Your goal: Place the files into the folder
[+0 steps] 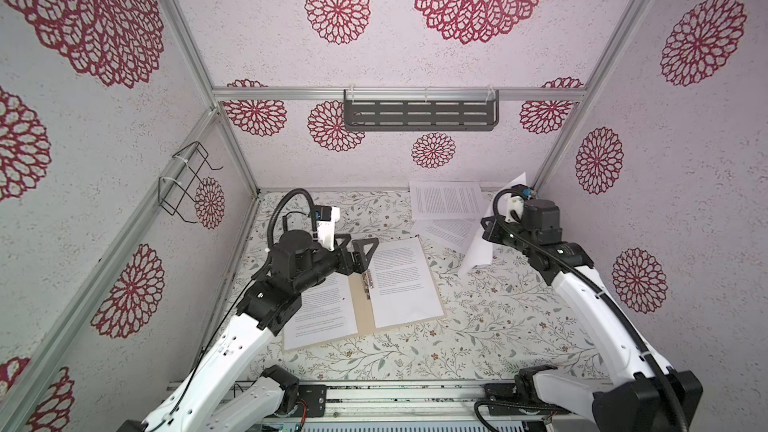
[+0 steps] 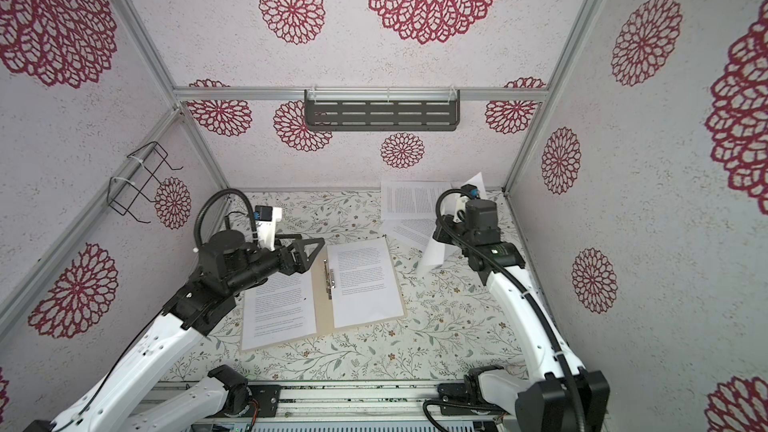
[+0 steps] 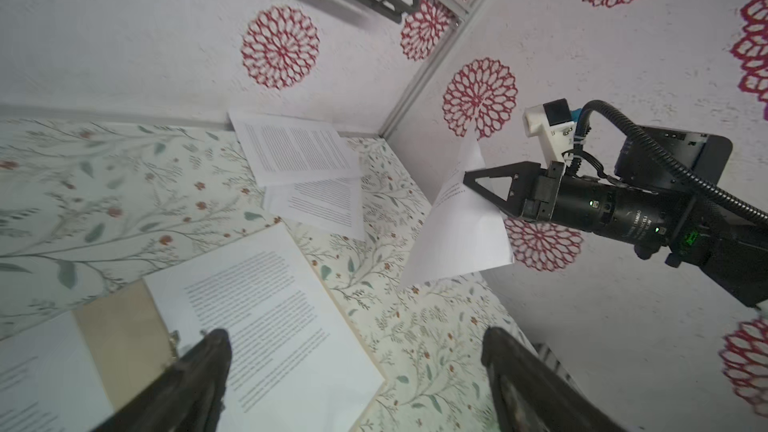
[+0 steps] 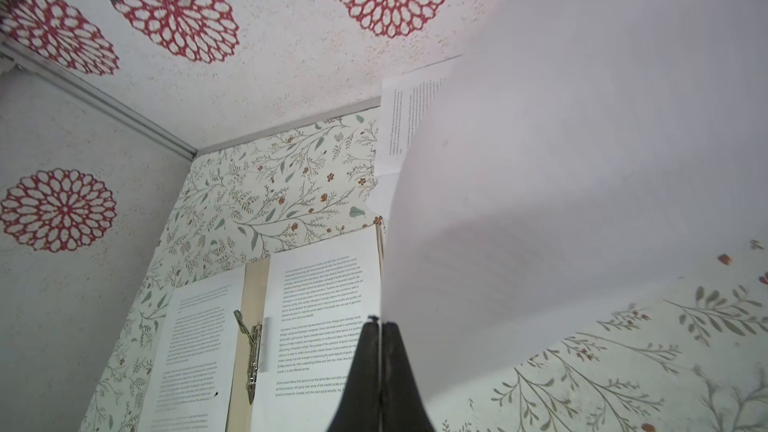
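I am holding a lifted sheet (image 3: 457,238) in my clenched right hand (image 3: 467,175); the open folder (image 1: 360,313) is lying to that hand's left, nearer my released left hand (image 1: 355,245).

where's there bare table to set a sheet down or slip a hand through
Free: the table strip between folder and front rail; the patch right of the folder; the far-left stretch by the back wall. Crowded: far right corner, loose sheets and lifted sheet.

The folder (image 1: 363,314) is matt tan card — its fastener (image 1: 367,281) shiny metal. The files (image 1: 401,284) are thin, smooth white paper.
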Action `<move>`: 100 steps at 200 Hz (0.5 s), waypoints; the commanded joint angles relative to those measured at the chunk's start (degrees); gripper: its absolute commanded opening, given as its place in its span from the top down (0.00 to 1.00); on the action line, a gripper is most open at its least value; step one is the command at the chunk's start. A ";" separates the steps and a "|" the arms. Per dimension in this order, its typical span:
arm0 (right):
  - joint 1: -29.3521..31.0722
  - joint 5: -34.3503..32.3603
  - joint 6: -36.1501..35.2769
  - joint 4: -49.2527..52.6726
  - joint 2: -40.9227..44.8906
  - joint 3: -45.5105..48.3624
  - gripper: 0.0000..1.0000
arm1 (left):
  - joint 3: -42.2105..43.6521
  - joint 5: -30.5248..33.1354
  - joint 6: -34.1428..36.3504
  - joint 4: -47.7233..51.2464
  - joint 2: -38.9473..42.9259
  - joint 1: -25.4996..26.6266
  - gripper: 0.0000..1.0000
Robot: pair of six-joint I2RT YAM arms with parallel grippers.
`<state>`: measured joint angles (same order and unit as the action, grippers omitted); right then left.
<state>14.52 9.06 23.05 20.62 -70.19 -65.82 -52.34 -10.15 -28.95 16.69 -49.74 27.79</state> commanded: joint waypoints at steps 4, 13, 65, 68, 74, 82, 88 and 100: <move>6.89 -2.97 -1.94 -1.63 -6.22 -5.50 1.00 | 3.52 15.37 5.95 8.36 6.03 -0.59 0.03; 9.08 -1.50 -1.70 -2.20 -8.78 -7.98 1.00 | 4.65 17.58 5.97 9.54 7.94 -0.69 0.03; 16.30 7.98 2.17 -4.89 -13.69 -14.55 1.00 | 9.51 19.47 6.04 10.21 10.41 -0.98 0.03; 16.12 8.25 2.40 -5.03 -13.39 -14.10 1.00 | 9.72 19.32 6.21 10.14 10.25 -0.98 0.03; 15.85 8.51 2.53 -4.90 -12.71 -13.38 1.00 | 10.00 19.30 6.42 10.11 9.89 -0.93 0.03; 15.20 8.52 2.81 -4.77 -11.61 -11.93 1.00 | 10.38 19.30 6.70 9.89 9.46 -0.98 0.03; 14.21 8.54 3.38 -4.95 -10.62 -10.48 1.00 | 10.62 19.24 6.91 9.66 9.17 -1.07 0.03; 11.30 10.17 5.48 -6.81 -8.97 -6.26 1.00 | 11.17 18.69 7.36 8.93 8.63 -1.07 0.03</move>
<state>30.48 16.08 24.60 16.93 -84.05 -76.88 -42.04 8.19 -24.10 26.44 -40.40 27.22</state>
